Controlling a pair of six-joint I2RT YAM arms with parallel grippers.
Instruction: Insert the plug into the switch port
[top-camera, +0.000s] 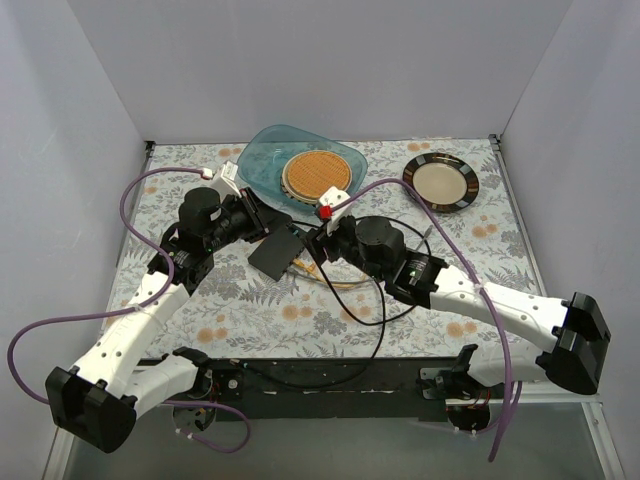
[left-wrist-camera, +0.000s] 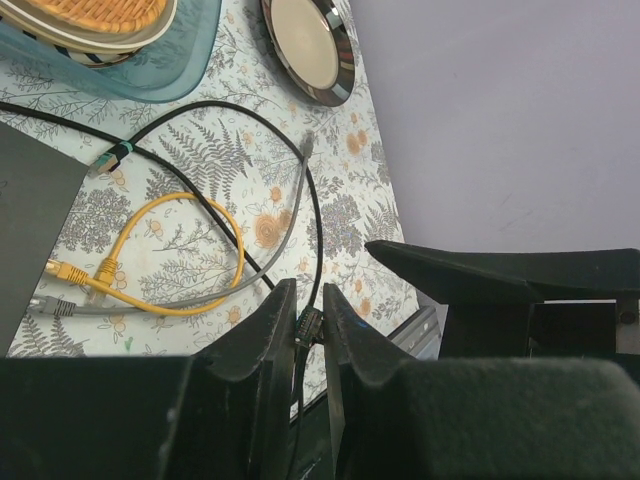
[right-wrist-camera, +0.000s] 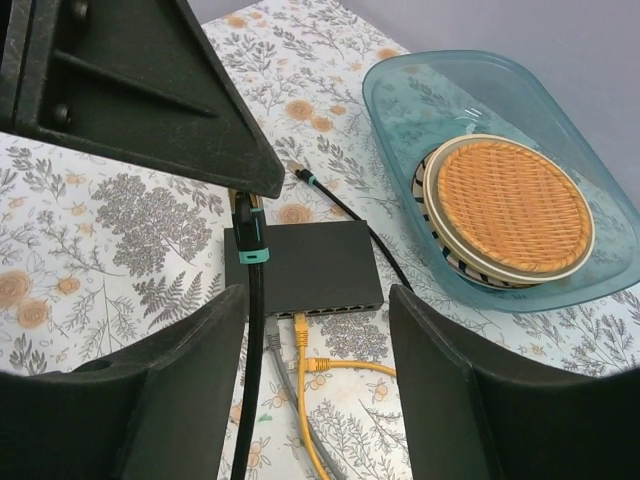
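Observation:
The switch is a flat black box lying on the floral cloth, its row of ports facing my right wrist camera; from above the switch sits between both arms. My left gripper is shut on the plug of a black cable. In the right wrist view that plug, with a teal collar, hangs over the switch's left end. My right gripper stands open high above the table, by that cable, holding nothing. A yellow plug touches one port and a grey plug lies just short of another.
A blue tray with a woven disc stands behind the switch. A dark-rimmed plate sits at the back right. Yellow cable, grey and black cables loop over the cloth, with another teal-collared plug lying loose.

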